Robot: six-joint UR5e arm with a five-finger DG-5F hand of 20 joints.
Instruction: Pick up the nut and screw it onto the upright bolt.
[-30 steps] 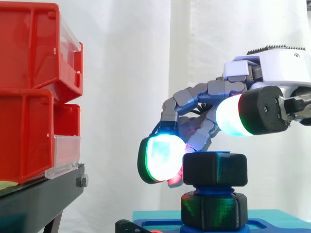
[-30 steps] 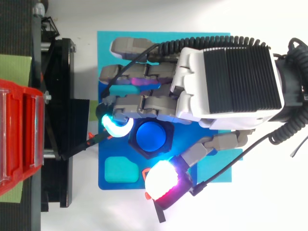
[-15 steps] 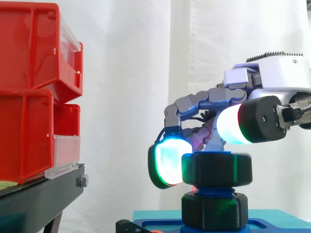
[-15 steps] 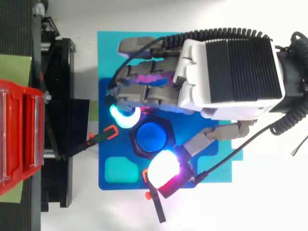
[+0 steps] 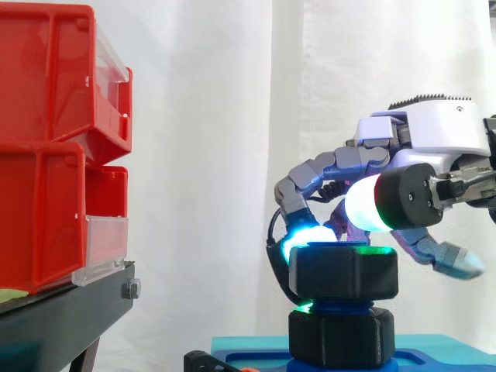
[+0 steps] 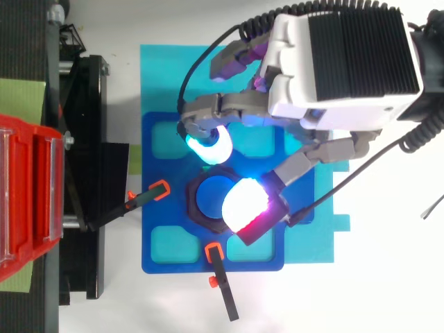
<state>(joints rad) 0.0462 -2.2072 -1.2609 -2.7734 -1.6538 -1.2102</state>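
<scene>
The black hex nut sits threaded on the upright blue bolt, a little above the black hex base at the bolt's foot. My hand reaches in from the right and curls over the nut. A finger's cyan pad presses the nut's far edge. The thumb's white and magenta pad hovers above the nut's near right corner, covering part of the bolt's top. Other fingers stay lifted off to the far side.
Red bins on a black stand fill the left. The bolt stands in a blue fixture plate with square pockets, on a cyan mat. Two black pins with orange tips lie beside the nut.
The hand swung toward the far side and twisted. The cyan pad slid from the nut's left edge to its far edge; the thumb moved over the nut. The nut turned.
</scene>
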